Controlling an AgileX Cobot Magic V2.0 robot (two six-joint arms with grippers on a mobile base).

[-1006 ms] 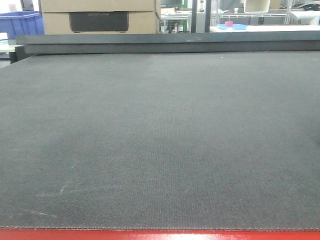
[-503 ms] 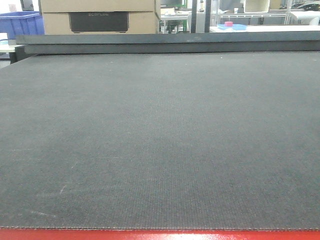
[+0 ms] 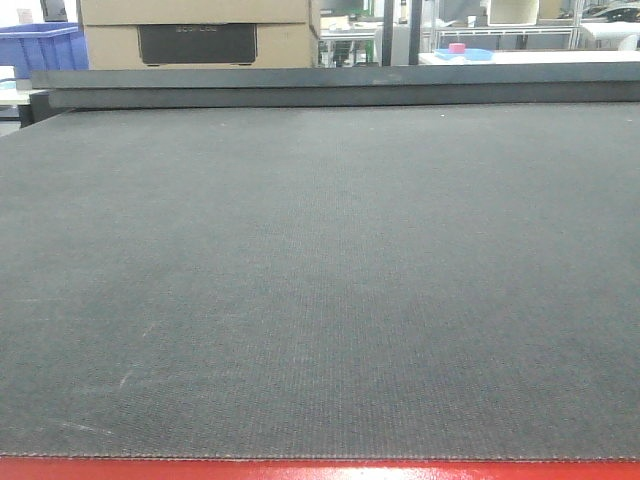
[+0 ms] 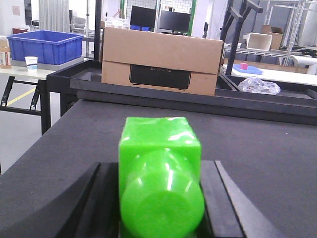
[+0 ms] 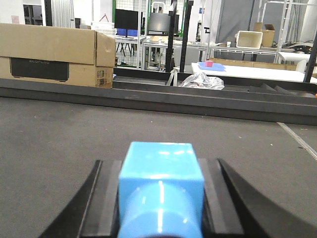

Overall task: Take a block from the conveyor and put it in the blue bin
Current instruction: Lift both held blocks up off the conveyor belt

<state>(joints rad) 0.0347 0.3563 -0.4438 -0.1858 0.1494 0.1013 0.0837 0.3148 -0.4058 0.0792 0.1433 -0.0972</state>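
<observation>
My left tool (image 4: 158,171) is closed on a green block (image 4: 159,144), my right tool (image 5: 159,162) grips a blue block (image 5: 161,173), both low above the conveyor (image 3: 320,280). The blue bin (image 4: 44,44) stands beyond it, at left.

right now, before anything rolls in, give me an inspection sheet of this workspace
surface: conveyor, a dark woven belt, bare in the front view, with faint scuffs; red frame edge at the near side.
job's things: no loose block on the belt; blue bin on a side table, far left.
clutter: cardboard box and crumpled plastic bag at the belt's far edge.
grippers: left end effector has a green piece between its fingers, right end effector a blue piece; clamped or not, cannot tell.
cables: nothing seen.
surroundings: pink block on a blue tray on a white table beyond the belt; monitors behind.
</observation>
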